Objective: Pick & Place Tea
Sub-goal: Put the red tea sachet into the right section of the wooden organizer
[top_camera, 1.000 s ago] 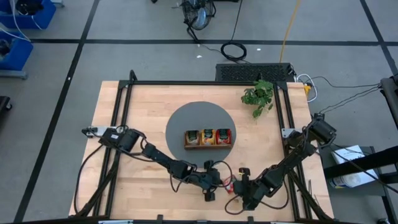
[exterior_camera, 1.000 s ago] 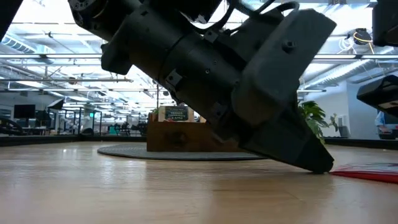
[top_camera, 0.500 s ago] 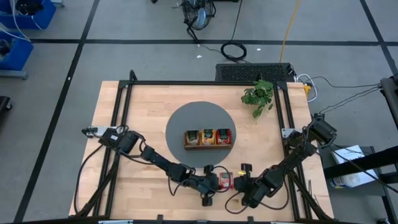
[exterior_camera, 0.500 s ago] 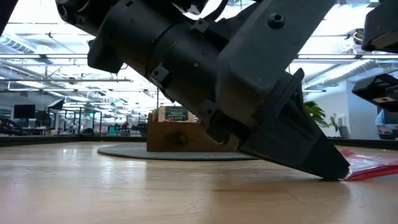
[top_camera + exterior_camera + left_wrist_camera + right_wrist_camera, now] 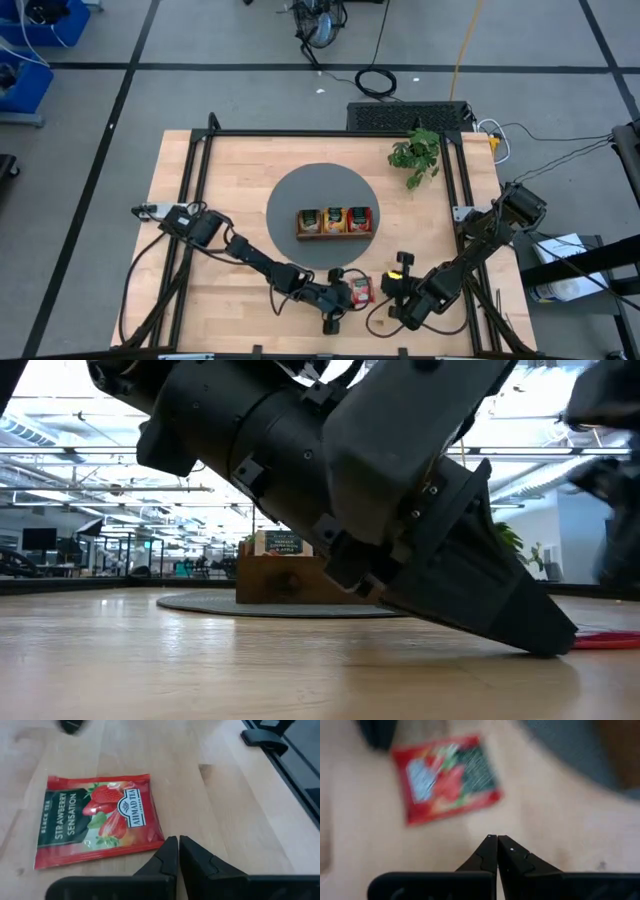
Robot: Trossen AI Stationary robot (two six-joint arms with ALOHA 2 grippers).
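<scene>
A red strawberry tea sachet [image 5: 97, 820] lies flat on the wooden table near its front edge; it also shows in the high view [image 5: 362, 290] and, as a thin red strip, in the low view [image 5: 608, 641]. My left gripper [image 5: 178, 841] is shut. Its tips are down at the table [image 5: 558, 646], beside one corner of the sachet. My right gripper [image 5: 497, 839] is shut and hangs above the table a little to the right of the sachet [image 5: 445, 777], also seen from above [image 5: 402, 264]. It holds nothing. My left gripper slants down from the table's left, its shut fingertips [image 5: 169, 845] low at the tabletop next to the sachet's corner [image 5: 159, 838]. Whether they touch the sachet I cannot tell. The sachet lies flat on the table.
A brown wooden tray [image 5: 336, 235] with three sachets standing in it sits on a round grey mat [image 5: 300, 190] at mid-table. A small green plant [image 5: 415, 155] stands at the far right. Black frame rails run along the table's sides.
My right gripper has risen and drawn away from the sachet toward the far right, turning at the wrist. My left gripper has edged slightly toward the table's front edge. The sachet's near edge, tipped up half a second ago, lies flat again.
</scene>
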